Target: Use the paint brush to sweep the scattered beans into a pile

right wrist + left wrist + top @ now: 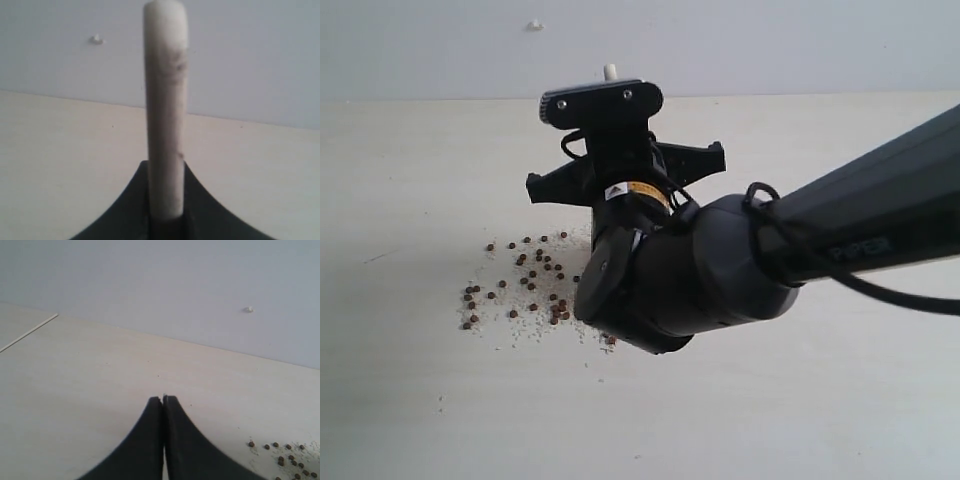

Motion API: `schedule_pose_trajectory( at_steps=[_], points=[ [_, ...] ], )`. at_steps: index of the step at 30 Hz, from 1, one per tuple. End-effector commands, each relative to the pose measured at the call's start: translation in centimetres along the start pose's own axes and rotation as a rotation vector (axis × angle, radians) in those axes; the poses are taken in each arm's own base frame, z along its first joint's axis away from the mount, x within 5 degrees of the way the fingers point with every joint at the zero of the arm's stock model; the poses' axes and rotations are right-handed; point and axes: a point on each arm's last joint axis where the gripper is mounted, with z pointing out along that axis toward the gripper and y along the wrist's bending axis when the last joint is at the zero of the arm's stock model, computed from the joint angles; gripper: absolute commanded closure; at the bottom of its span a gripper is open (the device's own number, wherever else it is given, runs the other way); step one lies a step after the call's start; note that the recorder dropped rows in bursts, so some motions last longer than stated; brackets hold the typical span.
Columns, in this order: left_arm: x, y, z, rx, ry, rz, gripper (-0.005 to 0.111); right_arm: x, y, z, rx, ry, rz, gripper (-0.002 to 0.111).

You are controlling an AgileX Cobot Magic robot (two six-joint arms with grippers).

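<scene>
- Black right robot arm (720, 270) covers the right edge of the small round reddish-brown beans (525, 285), which lie scattered on the pale table (820, 400).
- Its right gripper (165, 167) pinches the light wooden handle of the paint brush (165, 100); the bristles are hidden.
- Away from the beans, the left gripper (163, 400) has its fingers pressed together.

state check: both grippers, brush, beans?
left gripper: shut, empty.
right gripper: shut on the paint brush handle.
paint brush: held, handle end sticking out past the jaws; bristles hidden behind the arm.
beans: scattered loose, not yet piled.
</scene>
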Motion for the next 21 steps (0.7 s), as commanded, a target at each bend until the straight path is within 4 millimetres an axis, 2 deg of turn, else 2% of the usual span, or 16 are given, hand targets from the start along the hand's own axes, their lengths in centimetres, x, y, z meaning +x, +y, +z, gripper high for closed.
schedule_pose_trajectory(
  at_steps=[1,6,9,15,21],
  points=[
    [0.0,0.0,0.0,0.000,-0.005,-0.008,0.107,-3.4,-0.3,-1.6,-0.008,-0.055,0.029,0.108],
    [0.0,0.0,0.0,0.000,-0.005,-0.008,0.107,-5.6,1.6,-3.8,-0.202,-0.127,0.150,0.108],
    [0.0,0.0,0.0,0.000,-0.005,-0.008,0.107,-5.4,3.2,-4.1,-0.378,-0.147,0.304,0.108],
    [0.0,0.0,0.0,0.000,-0.005,-0.008,0.107,-1.5,5.6,-2.9,-0.517,-0.161,0.553,0.108],
    [0.0,0.0,0.0,0.000,-0.005,-0.008,0.107,1.5,8.6,-1.1,-0.598,-0.123,0.649,0.108]
  ],
)
